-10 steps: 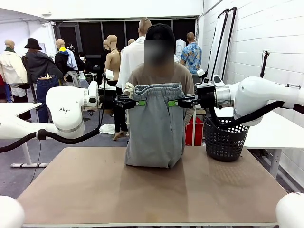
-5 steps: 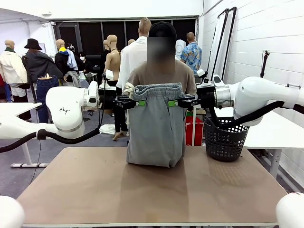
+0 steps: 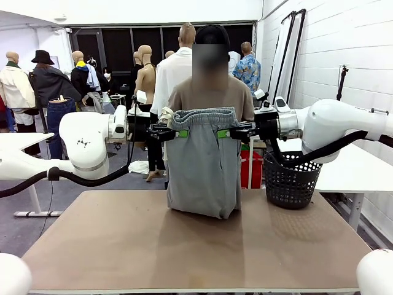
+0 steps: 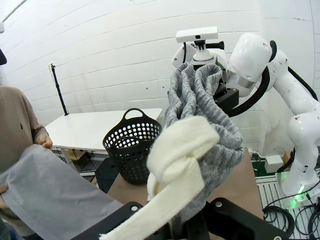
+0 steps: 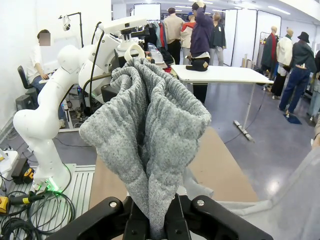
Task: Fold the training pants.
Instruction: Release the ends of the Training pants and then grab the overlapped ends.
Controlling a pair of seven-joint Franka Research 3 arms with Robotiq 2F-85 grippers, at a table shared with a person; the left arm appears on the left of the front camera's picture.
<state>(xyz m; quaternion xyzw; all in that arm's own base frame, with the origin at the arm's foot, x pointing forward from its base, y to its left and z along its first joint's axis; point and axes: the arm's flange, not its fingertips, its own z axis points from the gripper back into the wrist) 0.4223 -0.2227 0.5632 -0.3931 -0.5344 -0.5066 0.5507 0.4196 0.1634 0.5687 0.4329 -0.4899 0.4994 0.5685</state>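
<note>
Training pants (image 3: 202,166) hang over table (image 3: 123,246), basket (image 3: 291,181) near their right edge.

My glossy white left arm (image 3: 86,141) and right arm (image 3: 338,123) are smooth, rounded shells. A thick black cable (image 3: 31,181) trails from each. My left pincer (image 3: 178,133) and right pincer (image 3: 224,133) are matte black, with green pads (image 3: 182,133) and small silver screws (image 5: 109,204).

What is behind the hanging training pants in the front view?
A person in a tan top stands right behind the training pants; from the front their lower torso and hands are covered by the cloth.
</note>
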